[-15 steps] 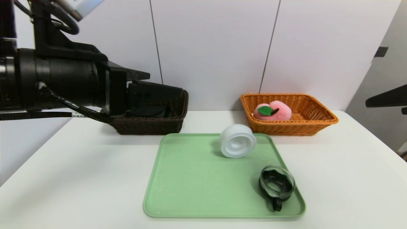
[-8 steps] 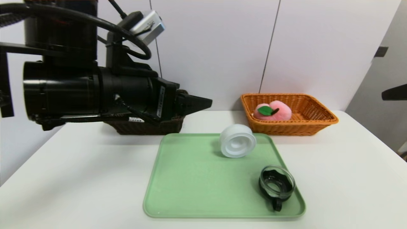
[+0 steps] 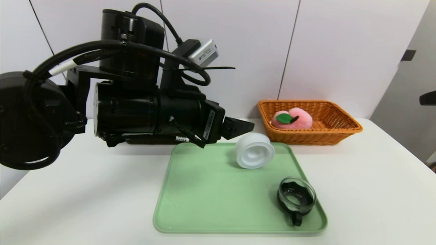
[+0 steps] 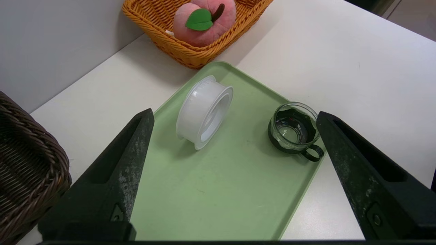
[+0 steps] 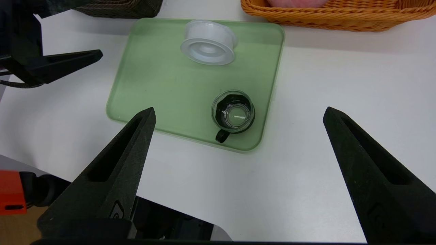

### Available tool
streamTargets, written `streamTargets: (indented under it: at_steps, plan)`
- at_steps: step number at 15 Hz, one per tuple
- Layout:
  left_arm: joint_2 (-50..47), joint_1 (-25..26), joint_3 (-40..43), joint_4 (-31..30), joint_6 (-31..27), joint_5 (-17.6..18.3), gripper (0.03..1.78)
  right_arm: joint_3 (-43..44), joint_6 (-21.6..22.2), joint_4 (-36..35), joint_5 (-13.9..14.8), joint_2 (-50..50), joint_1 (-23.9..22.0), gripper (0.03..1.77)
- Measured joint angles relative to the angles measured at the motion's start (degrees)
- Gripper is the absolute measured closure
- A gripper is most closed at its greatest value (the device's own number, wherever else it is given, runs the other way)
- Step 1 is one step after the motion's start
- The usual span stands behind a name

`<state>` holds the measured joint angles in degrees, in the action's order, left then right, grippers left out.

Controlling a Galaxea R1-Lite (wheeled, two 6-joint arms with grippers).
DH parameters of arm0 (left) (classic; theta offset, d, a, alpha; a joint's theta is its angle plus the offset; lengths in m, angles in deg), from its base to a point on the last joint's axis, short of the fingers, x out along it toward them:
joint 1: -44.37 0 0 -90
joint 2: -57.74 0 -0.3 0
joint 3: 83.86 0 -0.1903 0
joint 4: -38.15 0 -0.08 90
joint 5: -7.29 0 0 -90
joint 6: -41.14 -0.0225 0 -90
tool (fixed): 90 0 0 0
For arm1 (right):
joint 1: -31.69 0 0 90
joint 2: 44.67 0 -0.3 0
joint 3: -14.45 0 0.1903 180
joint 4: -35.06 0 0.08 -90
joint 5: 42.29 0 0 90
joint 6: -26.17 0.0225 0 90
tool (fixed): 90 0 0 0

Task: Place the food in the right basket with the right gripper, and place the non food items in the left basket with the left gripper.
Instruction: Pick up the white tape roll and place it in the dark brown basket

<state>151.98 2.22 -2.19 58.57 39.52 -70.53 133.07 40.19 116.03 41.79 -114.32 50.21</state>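
Two non-food items remain on the green tray (image 3: 204, 190): the white container (image 3: 254, 155), tipped on its edge at the far side, and the glass cup (image 3: 296, 197) near-right. The left gripper (image 4: 235, 143), jaws spread wide, hovers just left of the container; a nudge could roll it away. The peach (image 3: 292, 118) sits in the orange basket (image 3: 344, 131). The right gripper (image 5: 238, 173), also spread, is idle.
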Motion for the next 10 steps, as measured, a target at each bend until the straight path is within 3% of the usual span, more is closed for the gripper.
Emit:
streamTargets:
  at_steps: [6, 10]
  plan:
    - [5.99, -0.05, -4.57, -0.02, -6.62, 0.05, 0.12, -0.83, -0.02, -0.07, 0.0, 0.1, 0.0, 0.11]
    - [13.09, -0.27, -12.76, 5.16, -6.97, 0.13, 0.12, -2.23, 0.01, -0.16, 0.11, 0.21, -0.13, 0.11]
